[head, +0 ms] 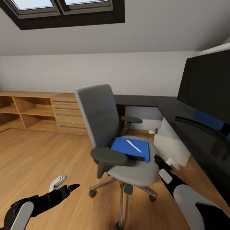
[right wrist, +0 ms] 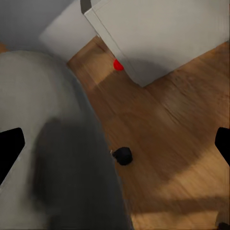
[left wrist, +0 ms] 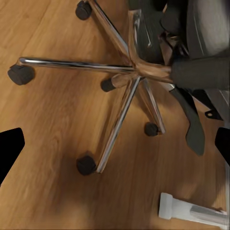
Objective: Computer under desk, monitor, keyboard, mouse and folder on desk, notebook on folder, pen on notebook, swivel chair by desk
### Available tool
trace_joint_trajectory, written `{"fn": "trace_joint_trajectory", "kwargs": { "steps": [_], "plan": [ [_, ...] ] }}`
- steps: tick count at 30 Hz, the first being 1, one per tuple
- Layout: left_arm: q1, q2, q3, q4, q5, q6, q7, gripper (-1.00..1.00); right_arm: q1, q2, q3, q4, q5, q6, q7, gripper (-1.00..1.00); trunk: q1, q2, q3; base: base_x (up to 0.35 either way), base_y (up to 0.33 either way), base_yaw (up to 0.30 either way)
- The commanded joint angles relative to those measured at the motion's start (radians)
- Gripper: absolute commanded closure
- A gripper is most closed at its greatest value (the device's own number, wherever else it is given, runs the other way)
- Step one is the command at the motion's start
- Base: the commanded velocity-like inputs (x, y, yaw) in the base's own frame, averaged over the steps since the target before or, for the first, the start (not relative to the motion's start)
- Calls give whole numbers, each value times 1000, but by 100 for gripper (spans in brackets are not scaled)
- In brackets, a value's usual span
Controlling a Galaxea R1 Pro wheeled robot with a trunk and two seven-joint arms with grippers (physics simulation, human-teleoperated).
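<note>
The swivel chair (head: 111, 137) serves as the reference landmark. The blue folder (head: 131, 149) lies flat on its grey padded seat, with the white-silver pen (head: 133, 145) resting diagonally on top of the folder. A dark strip at the folder's front edge is probably the notebook (not confirmed at this resolution). The black-topped desk (head: 179, 111) runs behind and to the right of the chair, carrying the black monitor (head: 207, 84). The light grey computer (right wrist: 158, 33), with its red front light, stands on the floor beside the chair, under the desk.

The right gripper (head: 166, 161) hovers just beside the seat's right front edge, close to the folder; the right wrist view shows its fingertips spread apart with nothing between them. The left gripper (head: 65, 185) hangs low over the wood floor, left of the chair's chrome base (left wrist: 134, 72), likewise spread and holding nothing.

Recommended procedure for the step in hand, judged to be retrieving the stacked items from the seat:
- Remove the pen first; it is smooth, thin and round, and will likely roll if the folder tilts.
- Approach the folder from its exposed edge; the item is thin and flat against yielding padding, so press slightly into the cushion to slip a finger under it.
- Avoid pushing the seat; the castors roll freely on smooth flooring.
</note>
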Motion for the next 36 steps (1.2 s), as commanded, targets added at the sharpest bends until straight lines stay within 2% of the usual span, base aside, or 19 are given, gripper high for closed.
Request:
{"fn": "trace_joint_trajectory", "kwargs": {
  "steps": [1,3,8,16,31,36],
  "plan": [
    [-1,0,1,0,-3,5,-5,-100,-1,0,4,0,-18,-3,-1,-100,0,0,-1,235,0,0],
    [-1,0,2,0,-3,5,-4,-100,-1,0,4,8,-42,-1,-1,-100,0,0,-1,277,0,0],
    [-1,1,3,1,-4,5,-4,-100,-1,4,4,36,-63,1,-1,-100,0,0,-1,154,0,0],
    [-1,1,4,4,-4,5,-5,-100,-1,17,4,44,-65,-2,5,-100,0,0,-1,5,0,13],
    [-1,3,5,4,-2,5,-6,-100,-1,17,4,42,-65,-2,5,-100,0,0,-1,0,0,256],
    [-1,2,2,4,-2,5,-4,-100,-1,16,4,40,-65,-2,5,-100,0,0,-1,0,0,102]
  ]
}}
